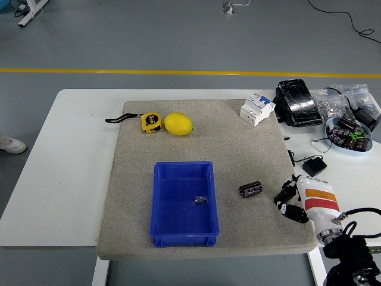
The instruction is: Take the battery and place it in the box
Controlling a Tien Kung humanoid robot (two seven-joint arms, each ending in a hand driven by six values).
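On the grey mat (202, 137) that covers the middle of the white desk (65, 173), a small dark battery (250, 189) lies on its side, just right of the blue box (184, 204) and apart from it. Inside that box sits 1 small dark item (202, 201), too small to identify. At the mat's lower right edge the right robot hand (290, 199) rests near the battery without touching it, its black fingers (284, 195) loosely bent and holding nothing; its white wrist carries an orange band. Toward the far side of the mat lie a yellow tape measure (151, 122) and a lemon (178, 124), just beside each other. A white circuit breaker (256, 109) stands at the mat's far right corner, next to a black wrapped pack (297, 102). A bowl (349, 134) of dark parts sits near the desk's right edge.
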